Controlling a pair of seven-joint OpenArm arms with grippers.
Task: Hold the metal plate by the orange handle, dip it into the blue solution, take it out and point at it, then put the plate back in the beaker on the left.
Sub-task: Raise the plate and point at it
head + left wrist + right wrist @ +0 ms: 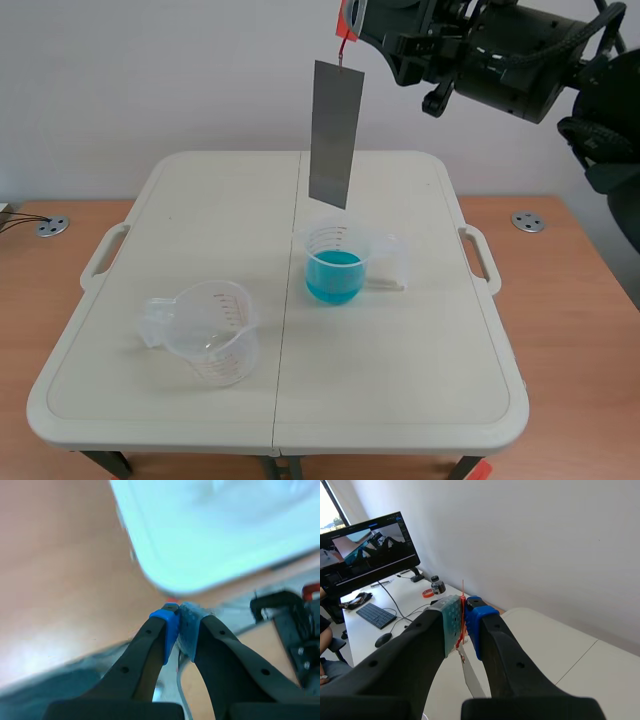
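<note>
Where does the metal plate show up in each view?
Scene view: metal plate hangs from the right gripper, above the beaker of blue liquid.
Left wrist view: not in it.
Right wrist view: a thin sliver under that gripper.
Shared landmark: the white table.

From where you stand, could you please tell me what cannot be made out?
Left tool: outside the scene view; its own view is blurred.
Grey rectangular metal plate: right wrist view, mostly hidden behind the right tool.
Thin orange handle: mostly covered by that tool in both views.
Empty clear plastic beaker's scale: too small to read.
</note>
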